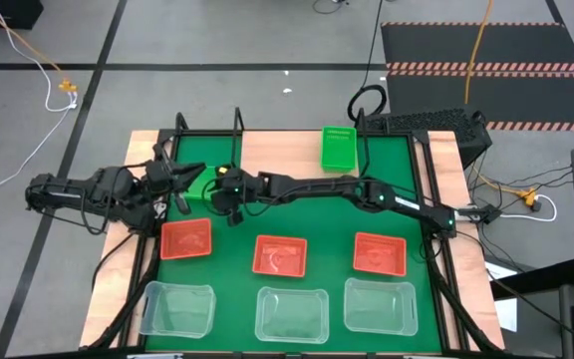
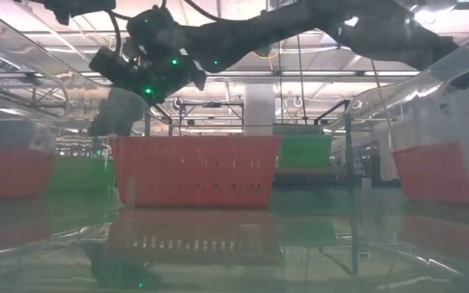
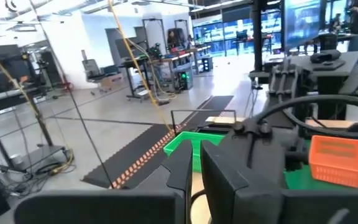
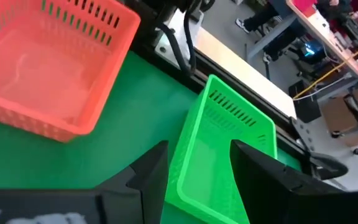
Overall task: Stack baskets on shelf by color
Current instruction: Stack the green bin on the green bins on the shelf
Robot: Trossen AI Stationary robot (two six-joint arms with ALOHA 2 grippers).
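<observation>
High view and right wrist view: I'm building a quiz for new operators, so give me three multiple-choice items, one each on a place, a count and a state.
1. Where is the right tool? A) at a green basket; B) over a clear basket; C) off the table.
2. How many red baskets show? A) two; B) three; C) five.
3. The right tool is: A) open; B) shut on a red basket; C) shut on a cable.

Answers: A, the green rim lies just past its fingers; B, three sit in a row; A, a wide gap parts its fingers.

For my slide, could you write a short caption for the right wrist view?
Open right claw straddling the rim of a green basket, with a red basket beside it.
</observation>
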